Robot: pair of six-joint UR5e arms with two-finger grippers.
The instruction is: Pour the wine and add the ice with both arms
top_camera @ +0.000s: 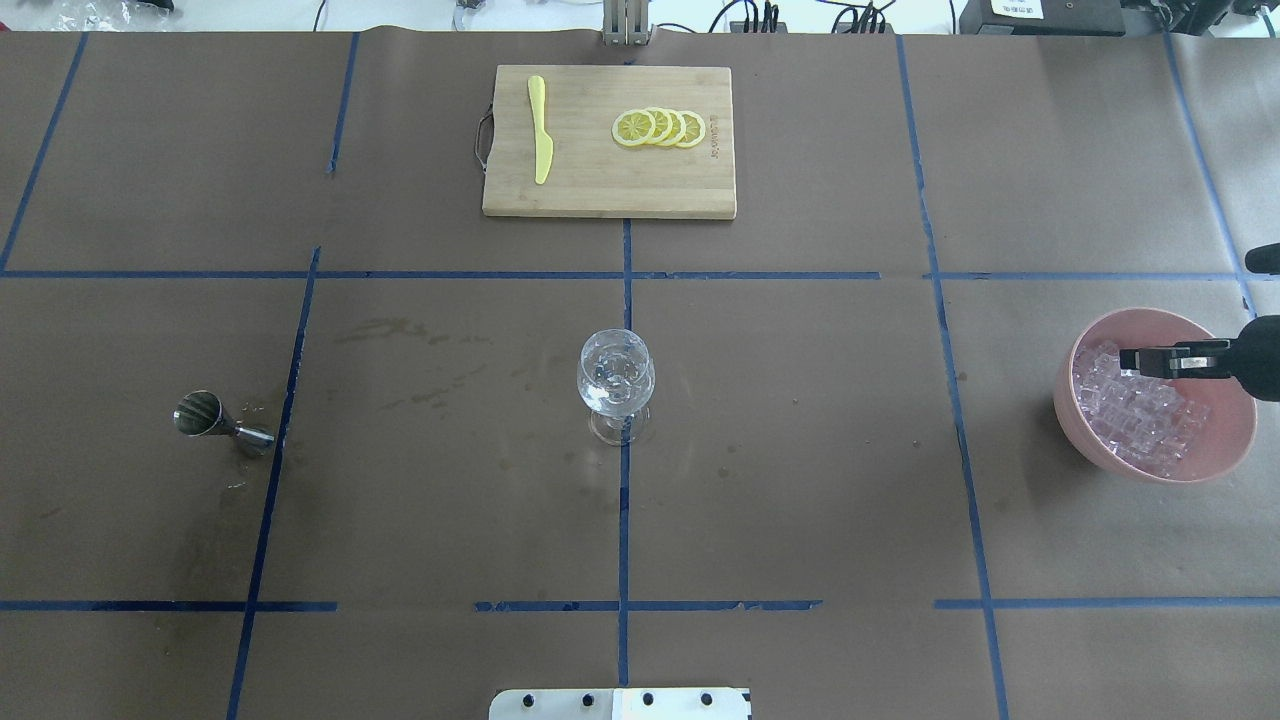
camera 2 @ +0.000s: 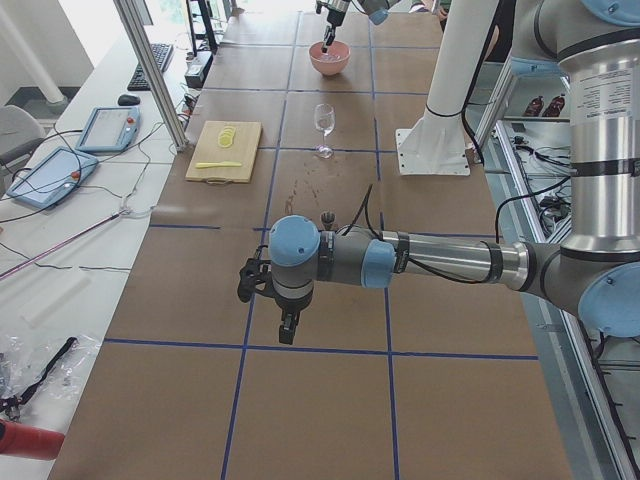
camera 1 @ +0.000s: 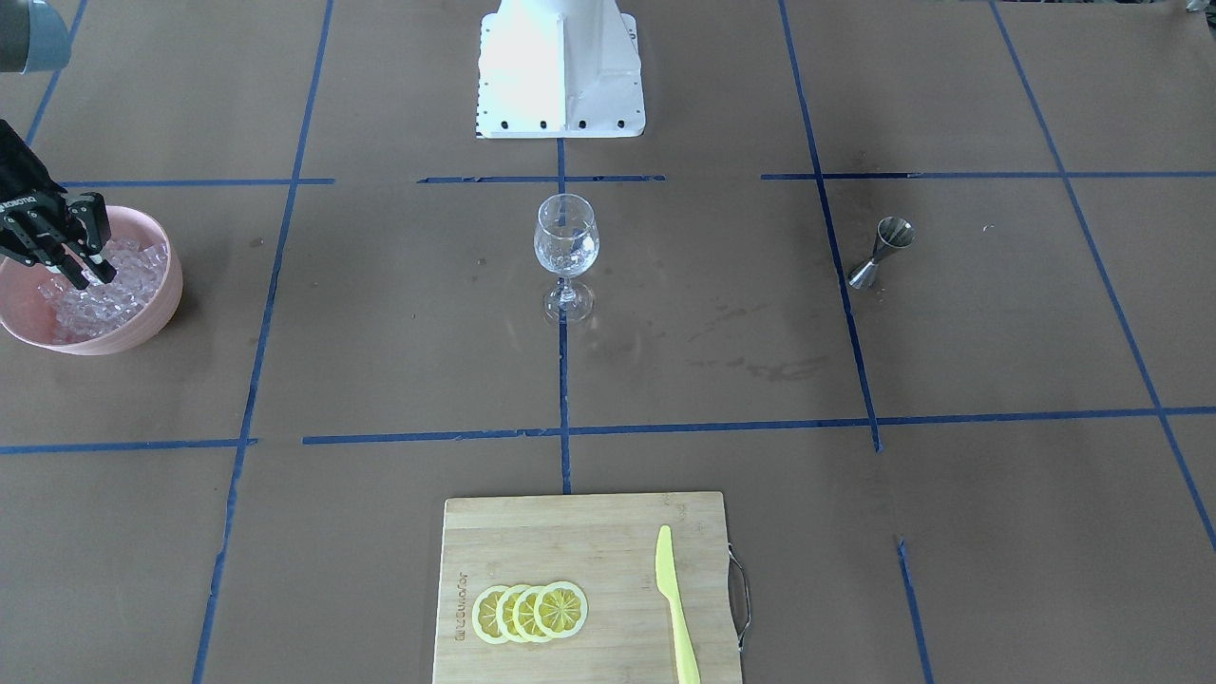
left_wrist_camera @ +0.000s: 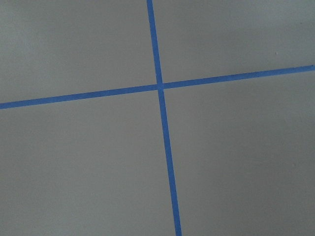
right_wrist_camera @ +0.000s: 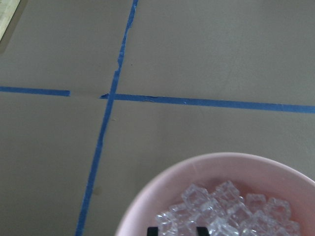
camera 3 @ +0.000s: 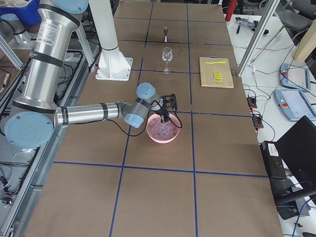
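A pink bowl (camera 1: pixel 167 302) of clear ice (camera 1: pixel 104 296) stands at the table's right end, also in the overhead view (top_camera: pixel 1160 472). My right gripper (camera 1: pixel 84 274) points down into it, fingers a little apart, tips just over the ice (right_wrist_camera: pixel 226 206); they most likely hold an ice cube. It also shows in the overhead view (top_camera: pixel 1135 358). The wine glass (camera 1: pixel 566 237) stands upright at the table's centre with some clear chunks inside. My left gripper (camera 2: pixel 286 335) hangs over bare paper near the table's left end; only the left side view shows it, so I cannot tell if it is open.
A steel jigger (camera 1: pixel 882 252) stands on the robot's left of the glass. A wooden cutting board (camera 1: pixel 589 537) at the far edge carries lemon slices (camera 1: pixel 530 612) and a yellow knife (camera 1: pixel 676 608). The white pedestal (camera 1: pixel 560 71) sits at the robot side.
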